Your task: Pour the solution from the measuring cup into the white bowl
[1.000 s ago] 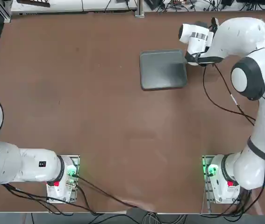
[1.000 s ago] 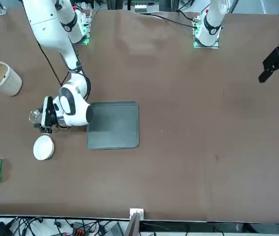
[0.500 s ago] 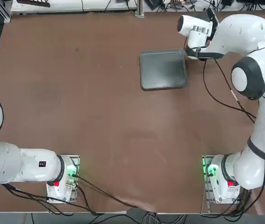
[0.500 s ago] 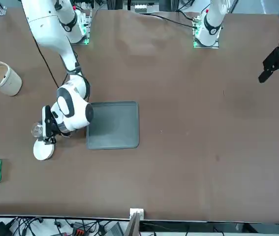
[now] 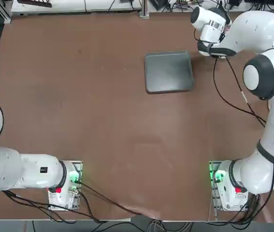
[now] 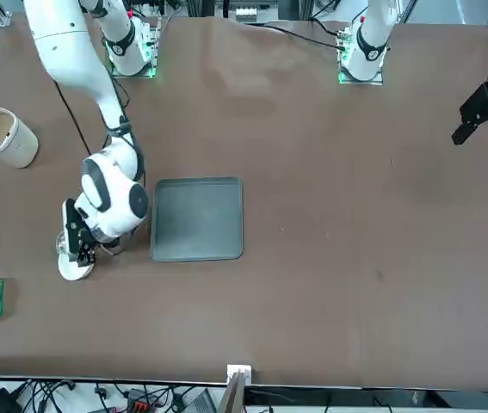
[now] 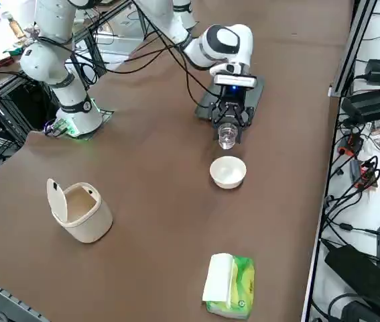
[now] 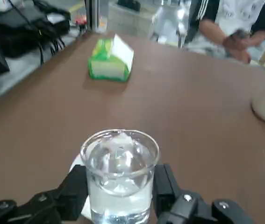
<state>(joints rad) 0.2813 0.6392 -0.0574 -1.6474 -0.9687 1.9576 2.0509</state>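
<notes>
Measuring cup (image 8: 121, 186) near white bowl (image 7: 228, 172).
Right claw (image 8: 121, 191) clamped on cup; clear liquid inside.

A smooth brown tabletop (image 5: 103, 125) fills most of the top view. A white bench (image 5: 79, 6) runs along that view's upper edge, with loose cables lying on it toward the upper right. In the right side view, a pale metal rail (image 7: 318, 245) borders the tabletop, and black equipment (image 7: 364, 278) sits at lower right.
</notes>
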